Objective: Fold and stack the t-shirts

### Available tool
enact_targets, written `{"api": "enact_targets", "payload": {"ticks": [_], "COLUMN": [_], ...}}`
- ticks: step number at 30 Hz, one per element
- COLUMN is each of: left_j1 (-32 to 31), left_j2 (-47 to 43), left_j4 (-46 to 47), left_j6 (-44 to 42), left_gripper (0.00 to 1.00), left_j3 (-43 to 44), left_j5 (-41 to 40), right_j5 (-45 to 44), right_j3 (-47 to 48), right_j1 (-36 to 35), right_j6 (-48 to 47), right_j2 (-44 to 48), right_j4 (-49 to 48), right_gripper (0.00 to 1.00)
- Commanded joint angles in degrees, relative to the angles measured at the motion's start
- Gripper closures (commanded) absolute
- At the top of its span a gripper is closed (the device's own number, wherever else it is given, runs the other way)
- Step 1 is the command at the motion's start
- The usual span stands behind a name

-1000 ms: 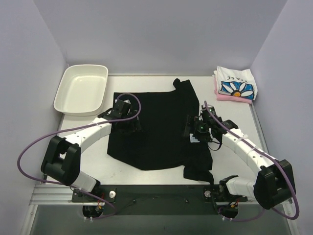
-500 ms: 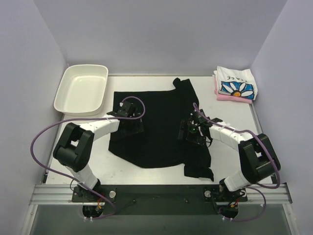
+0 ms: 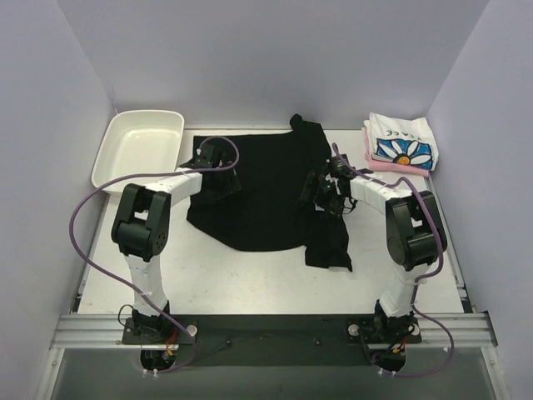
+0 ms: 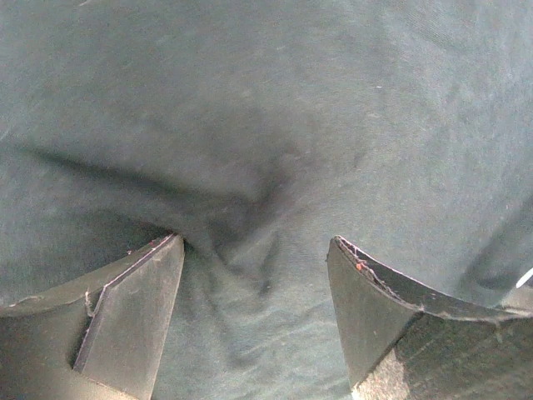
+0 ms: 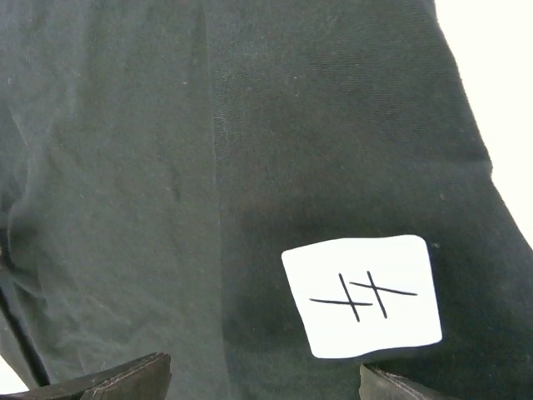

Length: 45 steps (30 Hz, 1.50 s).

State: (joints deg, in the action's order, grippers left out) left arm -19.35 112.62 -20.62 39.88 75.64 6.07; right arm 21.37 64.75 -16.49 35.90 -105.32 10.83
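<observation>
From above, the black shirt [image 3: 266, 200] lies spread and rumpled on the middle of the table [image 3: 250, 283], between pale walls [image 3: 275, 58]. Left wrist view: the left gripper [image 4: 254, 242] gapes over puckered cloth, gripping nothing. Right wrist view: the right gripper [image 5: 262, 367] is likewise released, by the shirt's white tag [image 5: 362, 296].

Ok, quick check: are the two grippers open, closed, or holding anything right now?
Left gripper: open, down on the black t-shirt, nothing pinched.
Right gripper: open, over that shirt by its white tag, holding nothing.
</observation>
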Motion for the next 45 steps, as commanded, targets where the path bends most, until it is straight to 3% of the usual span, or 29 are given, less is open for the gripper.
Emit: {"api": "enact_targets", "payload": {"ticks": [1,6,12,20,21,25,32,38,45], "left_j1": [3.36,2.83,0.46,0.02,0.19,1.68,4.06,4.67,5.82], "left_j2": [2.26,-8.34,-25.15,-39.65,-40.54,-44.58,-46.96,-46.17,-45.65], "left_j4": [-2.84,-5.12,-8.99,-15.06,-15.41,-15.86,-12.34,-11.28,-11.46], "left_j6": [-2.17,-2.44,-2.78,-3.58,-3.84,-3.32,-1.38,-0.85,-1.47], "left_gripper": [0.20,0.20,0.14,0.14,0.14,0.14,0.14,0.14,0.14], "left_j3": [4.08,3.30,-2.41,-9.80,-10.33,-13.93,-21.13,-22.90,-21.76], "left_j5": [-1.15,-0.44,-1.94,-4.82,-5.62,-8.26,-6.07,-6.24,-6.07], "right_j5": [-6.15,-11.33,-21.09,-20.75,-21.10,-21.10,-21.10,-24.00,-26.64], "right_j3": [3.09,0.83,-10.76,-27.47,-28.36,-31.70,-35.66,-38.03,-36.54], "right_j1": [1.64,0.59,-4.42,-5.22,-5.22,-5.31,-5.57,-5.57,-5.66], "right_j6": [-3.73,-5.75,-3.57,5.22,5.75,7.08,7.78,7.52,7.17], "right_j2": [-2.63,8.79,35.48,60.30,63.45,68.22,68.93,67.09,60.94], "right_j4": [2.00,3.93,10.34,20.18,21.24,24.76,24.85,24.06,20.99], "right_gripper": [0.03,0.02,0.00,0.00,0.04,0.14,0.36,0.44,0.44]}}
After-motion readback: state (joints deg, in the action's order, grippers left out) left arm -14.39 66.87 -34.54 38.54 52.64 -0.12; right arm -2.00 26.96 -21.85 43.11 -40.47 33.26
